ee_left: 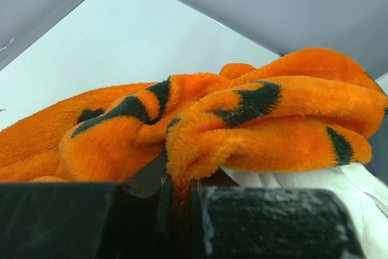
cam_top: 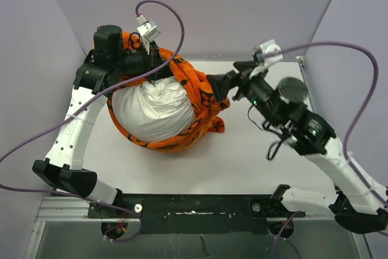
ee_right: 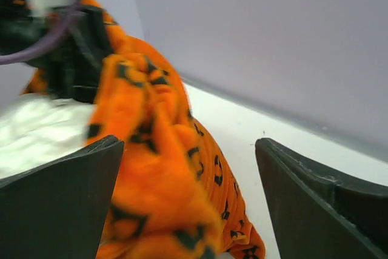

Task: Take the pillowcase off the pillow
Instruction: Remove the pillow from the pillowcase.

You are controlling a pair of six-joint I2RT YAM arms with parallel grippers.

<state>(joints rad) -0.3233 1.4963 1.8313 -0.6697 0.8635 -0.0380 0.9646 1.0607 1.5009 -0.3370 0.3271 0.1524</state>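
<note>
The orange pillowcase (cam_top: 194, 89) with black motifs lies bunched around the white pillow (cam_top: 154, 108), whose middle is bare in the top view. My left gripper (cam_top: 162, 65) reaches over the pillow's far side and is shut on a fold of the pillowcase (ee_left: 182, 150); white pillow fabric (ee_left: 291, 177) shows just beside the fingers. My right gripper (cam_top: 217, 84) is open at the pillow's right end, its jaws wide apart. In the right wrist view the pillowcase (ee_right: 157, 168) bulges between the fingers (ee_right: 57, 204), blurred, and the pillow (ee_right: 36, 131) shows at left.
The white table (cam_top: 254, 156) is walled by grey panels at the back and both sides. A loose tail of the pillowcase (cam_top: 215, 127) trails onto the table at right. Purple cables (cam_top: 176, 16) loop above both arms.
</note>
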